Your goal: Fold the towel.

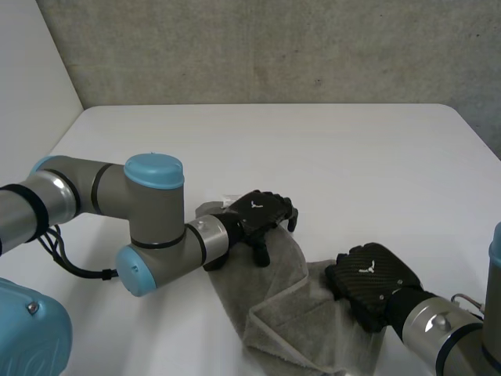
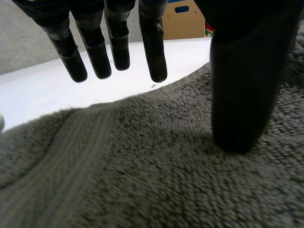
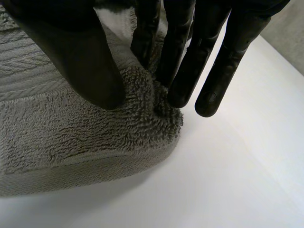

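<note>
Towel [image 1: 291, 319] edge sits pinched in right robot hand [image 1: 374, 282].

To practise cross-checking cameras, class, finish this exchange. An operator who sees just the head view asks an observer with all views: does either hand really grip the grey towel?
Observer: The right hand does. Its wrist view shows a corner of the towel bunched between thumb and fingers.
Operator: And the left hand?
Observer: No. The left hand has straight fingers, above the table past the towel's edge.
Operator: Does it touch the towel at all?
Observer: Yes, its thumb tip rests on the pile.
</note>
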